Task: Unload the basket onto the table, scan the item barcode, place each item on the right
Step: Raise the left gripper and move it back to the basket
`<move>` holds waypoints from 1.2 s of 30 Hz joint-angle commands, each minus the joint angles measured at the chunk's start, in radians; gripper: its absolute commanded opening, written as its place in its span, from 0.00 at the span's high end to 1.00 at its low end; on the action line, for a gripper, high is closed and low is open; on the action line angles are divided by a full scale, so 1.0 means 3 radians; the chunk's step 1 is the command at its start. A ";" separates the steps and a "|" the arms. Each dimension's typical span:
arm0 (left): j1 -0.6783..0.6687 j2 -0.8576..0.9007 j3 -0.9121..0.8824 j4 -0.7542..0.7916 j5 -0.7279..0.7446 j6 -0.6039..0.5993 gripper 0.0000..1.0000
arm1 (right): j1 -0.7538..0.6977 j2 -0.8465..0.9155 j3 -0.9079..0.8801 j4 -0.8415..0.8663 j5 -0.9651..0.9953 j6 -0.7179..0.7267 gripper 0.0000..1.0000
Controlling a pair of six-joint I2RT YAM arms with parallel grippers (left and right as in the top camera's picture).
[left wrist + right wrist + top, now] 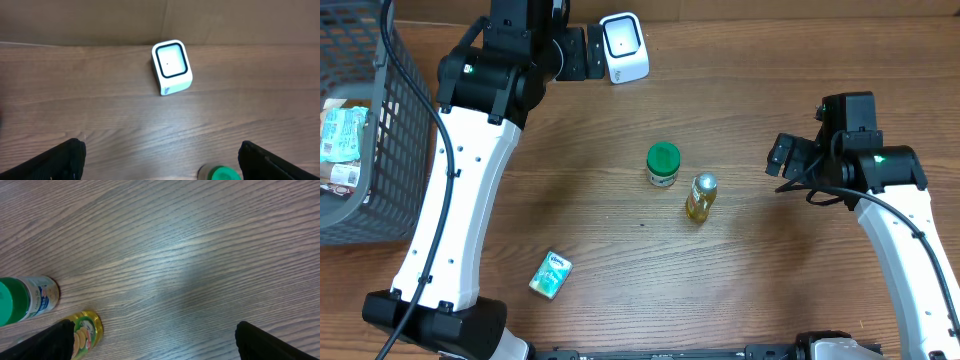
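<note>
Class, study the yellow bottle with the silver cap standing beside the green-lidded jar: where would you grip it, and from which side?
Grip the yellow bottle around its body, below the silver cap: it stands upright and slim, so fingers fit either side. Come from its right, probably with the open right gripper, since the green-lidded jar crowds its left.

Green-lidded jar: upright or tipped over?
Upright. The overhead view shows the green-lidded jar lid-up, its round lid facing the camera.
</note>
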 commanded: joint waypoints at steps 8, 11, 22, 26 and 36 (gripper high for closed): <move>0.0033 -0.0010 0.0024 -0.1133 0.0003 0.0192 0.91 | -0.0006 -0.0020 0.0070 0.0006 0.0032 -0.0019 0.00; 0.0037 -0.0089 0.0024 -0.1317 -0.0108 0.0085 0.90 | -0.0006 -0.0020 0.0070 0.0006 0.0032 -0.0019 0.00; 0.0718 -0.0791 0.0024 -0.0743 -0.0609 -0.0225 0.15 | -0.0006 -0.0020 0.0070 0.0006 0.0032 -0.0019 0.00; 0.1118 -0.0849 0.0024 -0.0329 -0.0609 -0.0020 0.09 | -0.0006 -0.0020 0.0070 0.0006 0.0032 -0.0019 0.00; 0.1966 -0.0411 0.0024 0.0219 -0.0721 0.0244 0.03 | -0.0006 -0.0020 0.0070 0.0006 0.0032 -0.0019 0.00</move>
